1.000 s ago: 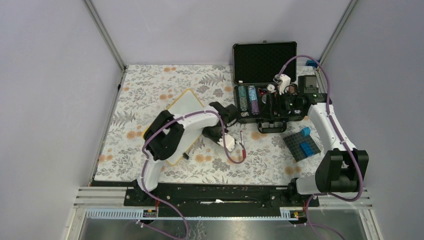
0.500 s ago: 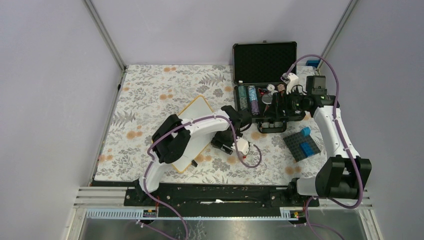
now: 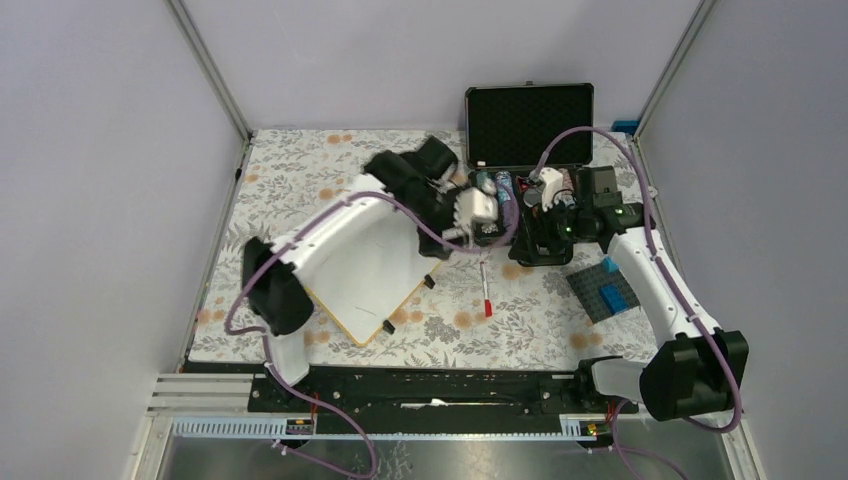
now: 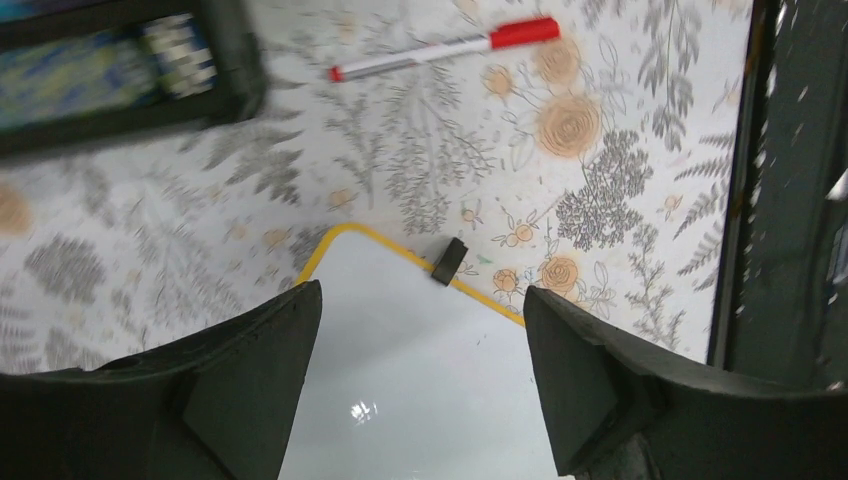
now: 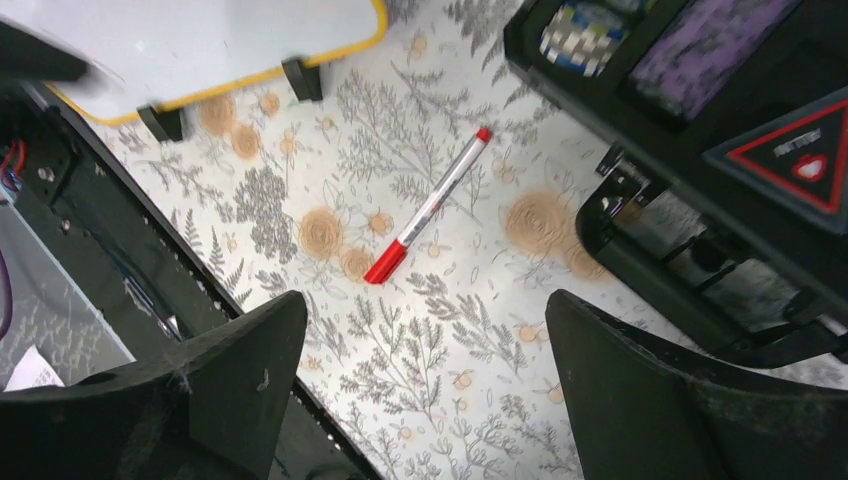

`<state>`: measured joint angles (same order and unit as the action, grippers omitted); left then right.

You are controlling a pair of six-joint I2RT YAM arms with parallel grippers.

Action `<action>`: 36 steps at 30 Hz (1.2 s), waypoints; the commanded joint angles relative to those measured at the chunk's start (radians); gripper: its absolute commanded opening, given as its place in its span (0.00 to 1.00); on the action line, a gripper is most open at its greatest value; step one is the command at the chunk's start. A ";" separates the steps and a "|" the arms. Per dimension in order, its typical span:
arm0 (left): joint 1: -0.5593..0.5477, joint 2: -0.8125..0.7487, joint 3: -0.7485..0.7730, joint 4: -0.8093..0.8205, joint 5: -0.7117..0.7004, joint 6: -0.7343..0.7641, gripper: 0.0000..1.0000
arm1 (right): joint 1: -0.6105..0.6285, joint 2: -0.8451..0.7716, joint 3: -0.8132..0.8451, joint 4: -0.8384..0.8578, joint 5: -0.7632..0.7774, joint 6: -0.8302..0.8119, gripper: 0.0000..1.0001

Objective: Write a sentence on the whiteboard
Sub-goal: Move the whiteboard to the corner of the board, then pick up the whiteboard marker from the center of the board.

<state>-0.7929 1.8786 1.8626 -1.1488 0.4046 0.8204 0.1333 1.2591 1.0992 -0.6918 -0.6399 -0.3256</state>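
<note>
The whiteboard (image 3: 360,268) lies tilted on the floral cloth, its yellowish rim and black feet showing; its face (image 4: 430,390) looks blank white. The sentence is out of view, and my left arm covers part of the board. A red-capped marker (image 3: 485,291) lies loose on the cloth to the right of the board, also in the left wrist view (image 4: 445,48) and the right wrist view (image 5: 430,205). My left gripper (image 3: 468,224) hangs open above the board's right corner (image 4: 420,335), holding nothing. My right gripper (image 3: 540,232) is open over the cloth beside the marker (image 5: 425,345).
An open black case (image 3: 530,150) with tubes and small parts stands at the back right, its front edge close to both grippers (image 5: 700,120). A dark grey-blue block plate (image 3: 605,290) with blue bricks lies right of the marker. The table's front rail (image 5: 90,240) is near.
My left gripper opened and let go of the whiteboard, which now lies on the cloth. The left arm rose and swung back toward the case, uncovering part of the board. My right gripper shifted toward the front rail.
</note>
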 commanded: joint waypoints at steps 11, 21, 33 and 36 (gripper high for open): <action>0.416 -0.393 -0.178 0.678 0.042 -0.964 0.96 | 0.309 0.110 -0.102 0.181 0.378 0.260 0.84; 0.474 -0.443 -0.194 0.697 -0.368 -1.213 0.99 | 0.460 0.256 -0.077 0.249 0.633 0.438 0.68; 0.474 -0.457 -0.224 0.692 -0.463 -1.250 0.99 | 0.461 0.403 -0.020 0.276 0.591 0.507 0.51; 0.474 -0.453 -0.221 0.693 -0.491 -1.251 0.99 | 0.462 0.445 -0.010 0.266 0.603 0.522 0.49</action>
<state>-0.3180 1.4578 1.6394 -0.5056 -0.0242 -0.4095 0.5903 1.6638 1.0424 -0.4400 -0.0643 0.1581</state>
